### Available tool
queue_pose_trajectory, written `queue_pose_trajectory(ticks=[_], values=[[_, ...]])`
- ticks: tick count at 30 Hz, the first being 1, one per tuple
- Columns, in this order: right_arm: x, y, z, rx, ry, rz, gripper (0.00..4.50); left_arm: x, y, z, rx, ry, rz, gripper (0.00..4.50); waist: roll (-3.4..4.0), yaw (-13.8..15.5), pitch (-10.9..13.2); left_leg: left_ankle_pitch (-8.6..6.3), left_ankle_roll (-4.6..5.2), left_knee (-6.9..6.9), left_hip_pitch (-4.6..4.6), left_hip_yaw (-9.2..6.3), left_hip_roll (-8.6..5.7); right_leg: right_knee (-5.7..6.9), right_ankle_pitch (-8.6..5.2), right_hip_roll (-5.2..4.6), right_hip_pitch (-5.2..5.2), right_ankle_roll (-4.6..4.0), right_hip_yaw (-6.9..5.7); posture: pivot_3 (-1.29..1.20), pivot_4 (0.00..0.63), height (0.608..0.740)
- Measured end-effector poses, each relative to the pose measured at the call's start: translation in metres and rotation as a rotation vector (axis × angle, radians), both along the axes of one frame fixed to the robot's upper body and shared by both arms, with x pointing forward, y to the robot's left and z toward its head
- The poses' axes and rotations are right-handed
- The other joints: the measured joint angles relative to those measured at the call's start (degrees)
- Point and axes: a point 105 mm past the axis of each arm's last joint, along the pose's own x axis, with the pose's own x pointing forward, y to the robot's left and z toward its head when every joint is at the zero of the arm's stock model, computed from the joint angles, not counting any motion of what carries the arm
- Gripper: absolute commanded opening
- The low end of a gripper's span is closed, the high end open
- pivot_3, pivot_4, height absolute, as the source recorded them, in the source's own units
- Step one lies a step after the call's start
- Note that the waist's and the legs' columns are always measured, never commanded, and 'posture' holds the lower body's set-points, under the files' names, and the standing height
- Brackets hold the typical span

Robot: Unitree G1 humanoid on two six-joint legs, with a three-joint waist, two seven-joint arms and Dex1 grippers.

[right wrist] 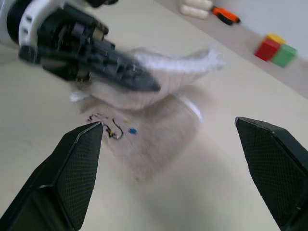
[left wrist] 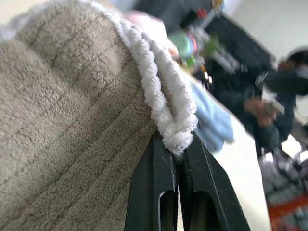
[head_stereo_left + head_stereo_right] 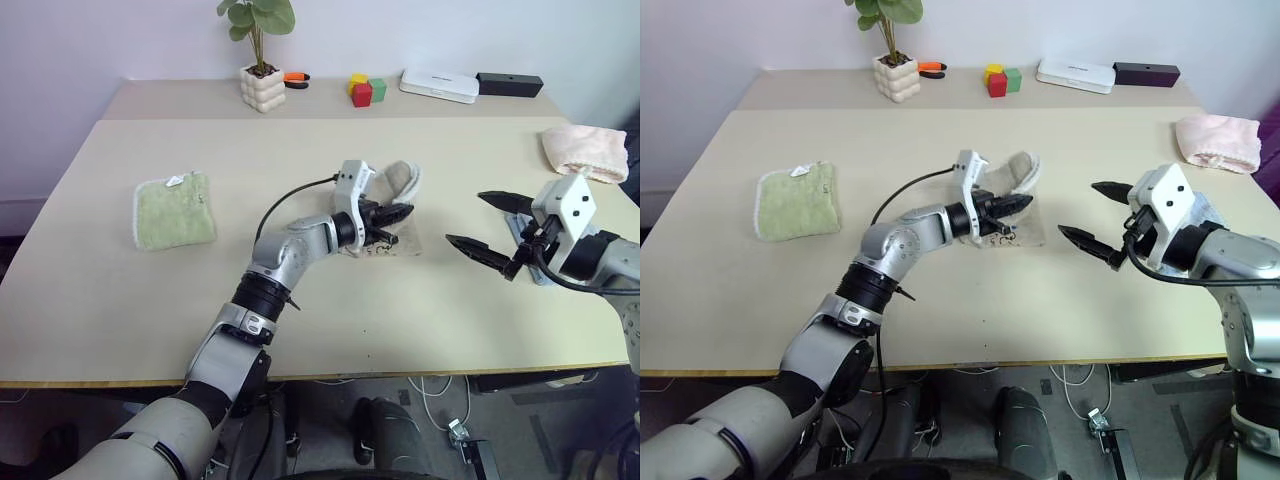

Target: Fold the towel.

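The beige towel [image 3: 398,185] lies bunched at the middle of the table. One layer rests flat on the table, and a fold of it is lifted off the surface. My left gripper [image 3: 403,211] is shut on that fold's white edging [image 2: 175,130], which is pinched between the black fingers. A small dark embroidered mark [image 1: 109,129] shows on the flat layer. My right gripper [image 3: 464,219] hangs above the table just right of the towel, open wide with nothing between its fingers. It points toward the towel [image 1: 159,139] and the left gripper [image 1: 120,72].
A green square cloth [image 3: 175,211] lies at the left and a pink cloth [image 3: 588,150] at the far right. A light blue cloth [image 3: 1206,206] is under my right arm. A potted plant [image 3: 262,88], coloured blocks [image 3: 366,90], a white box [image 3: 438,85] and a black box [image 3: 509,84] line the back.
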Motion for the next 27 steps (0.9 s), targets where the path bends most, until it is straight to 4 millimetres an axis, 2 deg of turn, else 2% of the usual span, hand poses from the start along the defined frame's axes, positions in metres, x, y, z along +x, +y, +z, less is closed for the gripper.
queue_pose_trajectory(ticks=[4,7,11,14,19,23,25,27], values=[[-0.005,0.001,0.004,-0.005,-0.02,-0.027,4.5,0.0,-0.008,-0.027,0.105,0.013,-0.017,0.06,-0.01,0.03,0.01,-0.02,0.03,0.03,-0.04,-0.02,0.01,-0.01,-0.06,-0.01,-0.03,-0.11,0.0,0.0,0.15,0.74],[-0.006,0.001,0.003,-0.008,-0.02,-0.038,4.5,0.002,-0.006,-0.038,0.15,0.006,-0.017,0.92,-0.02,0.02,0.02,-0.03,0.05,0.02,-0.1,-0.03,0.02,-0.02,-0.06,-0.01,-0.07,-0.11,0.0,0.0,0.15,0.74],[-0.005,0.0,0.003,-0.006,-0.023,-0.055,4.5,-0.002,-0.009,-0.037,0.15,-0.019,-0.064,2.89,-0.02,0.09,0.02,-0.03,0.06,0.03,-0.13,-0.03,0.02,-0.02,-0.06,-0.03,-0.09,-0.11,0.0,0.0,0.15,0.74],[-0.003,0.002,0.005,-0.005,-0.03,-0.053,4.5,-0.007,-0.011,-0.029,0.125,-0.045,-0.104,4.39,-0.02,0.0,0.02,-0.03,0.06,0.04,-0.12,-0.03,0.02,0.01,-0.06,-0.03,-0.09,-0.11,0.01,0.0,0.15,0.74],[0.009,0.005,0.012,0.018,-0.052,-0.043,4.5,-0.024,0.002,-0.005,0.048,-0.108,-0.241,4.46,0.01,-0.26,0.01,-0.02,0.05,0.04,-0.11,-0.02,0.03,0.12,-0.04,-0.02,-0.13,-0.07,0.01,0.0,0.15,0.74],[0.023,0.001,0.022,0.038,-0.093,-0.065,4.5,-0.03,0.017,0.006,0.034,-0.171,-0.269,4.46,0.03,-0.01,0.01,-0.01,0.05,0.09,-0.11,-0.02,0.02,0.15,0.01,-0.03,-0.11,0.01,0.01,0.0,0.15,0.74],[0.031,0.0,0.029,0.061,-0.123,-0.079,4.5,-0.028,0.022,0.009,0.018,-0.181,-0.242,4.46,0.02,0.09,0.01,-0.01,0.06,0.13,-0.12,-0.02,0.02,0.16,0.02,-0.03,-0.11,0.03,0.01,0.0,0.15,0.74],[0.039,0.0,0.034,0.086,-0.148,-0.104,4.5,-0.013,0.032,0.017,-0.012,-0.198,-0.123,4.46,0.02,0.01,0.01,-0.01,0.06,0.14,-0.12,-0.03,0.02,0.16,0.04,-0.03,-0.1,0.07,0.02,0.0,0.15,0.74]])
